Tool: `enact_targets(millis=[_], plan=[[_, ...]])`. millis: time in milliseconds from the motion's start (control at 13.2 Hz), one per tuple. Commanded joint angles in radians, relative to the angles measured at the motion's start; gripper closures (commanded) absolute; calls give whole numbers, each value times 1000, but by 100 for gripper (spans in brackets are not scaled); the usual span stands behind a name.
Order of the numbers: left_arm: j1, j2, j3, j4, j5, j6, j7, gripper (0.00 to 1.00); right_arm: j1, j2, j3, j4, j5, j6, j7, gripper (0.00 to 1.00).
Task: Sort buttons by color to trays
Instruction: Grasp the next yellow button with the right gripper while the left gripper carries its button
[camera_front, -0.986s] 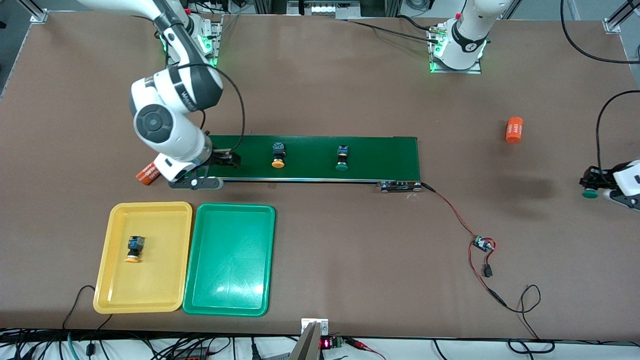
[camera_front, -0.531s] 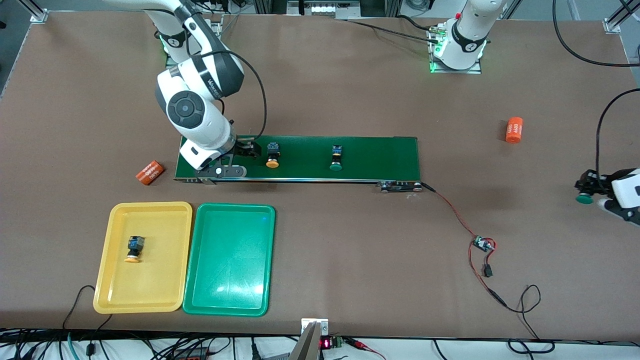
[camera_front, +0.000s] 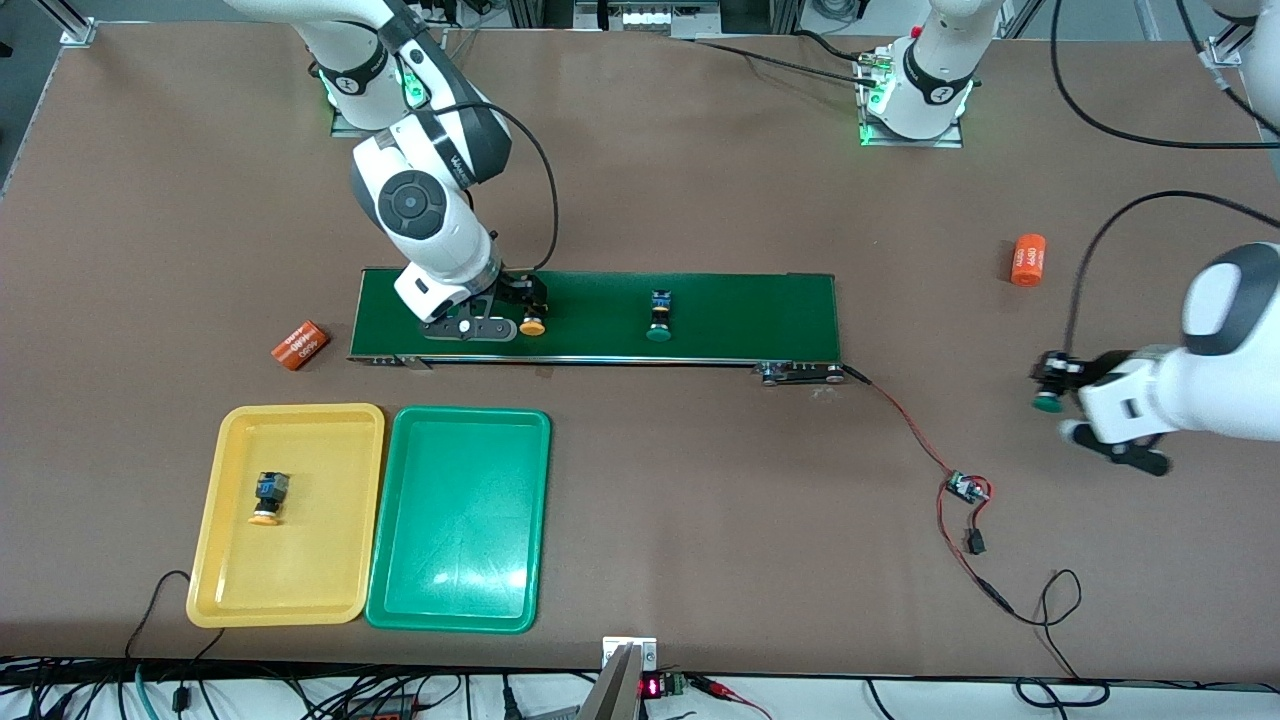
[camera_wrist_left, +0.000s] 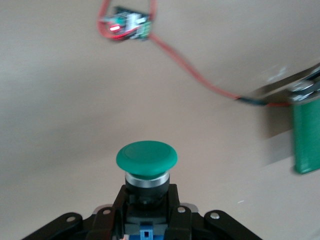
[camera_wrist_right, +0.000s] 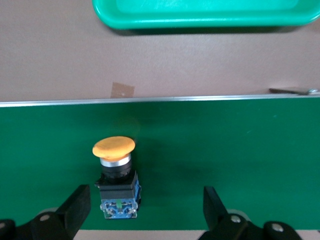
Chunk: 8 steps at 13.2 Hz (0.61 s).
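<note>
Right gripper (camera_front: 528, 308) hangs over conveyor belt (camera_front: 740, 310), fingers spread around yellow-capped button (camera_wrist_right: 116, 172); next, close and lift. Left gripper (camera_front: 1047, 385) grips green-capped button (camera_wrist_left: 146, 167), bound for green tray (camera_front: 385, 560).

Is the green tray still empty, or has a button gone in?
Empty. The green tray shows only bare floor; the one binned button, orange-capped, lies in the yellow tray beside it.

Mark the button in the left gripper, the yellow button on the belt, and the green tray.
green button (camera_wrist_left: 147, 158), left wrist view, cap top.
yellow button (camera_wrist_right: 114, 146), right wrist view, cap.
green tray (camera_front: 458, 615), front view, near rim.
</note>
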<state>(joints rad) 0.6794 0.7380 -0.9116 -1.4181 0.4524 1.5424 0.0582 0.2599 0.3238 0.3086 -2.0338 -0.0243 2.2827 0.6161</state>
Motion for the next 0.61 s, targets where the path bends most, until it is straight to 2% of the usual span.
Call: enact_targets(millis=[0, 303, 531], plan=[[-124, 7, 2, 25, -21, -35, -186, 82, -2, -15, 6, -25, -17, 21, 27, 0], [-331, 30, 8, 2, -63, 16, -498, 86, 1, 4, 7, -25, -17, 26, 28, 0], [-376, 27, 2, -120, -63, 198, -687, 86, 2, 26, 7, -29, -17, 37, 27, 0]])
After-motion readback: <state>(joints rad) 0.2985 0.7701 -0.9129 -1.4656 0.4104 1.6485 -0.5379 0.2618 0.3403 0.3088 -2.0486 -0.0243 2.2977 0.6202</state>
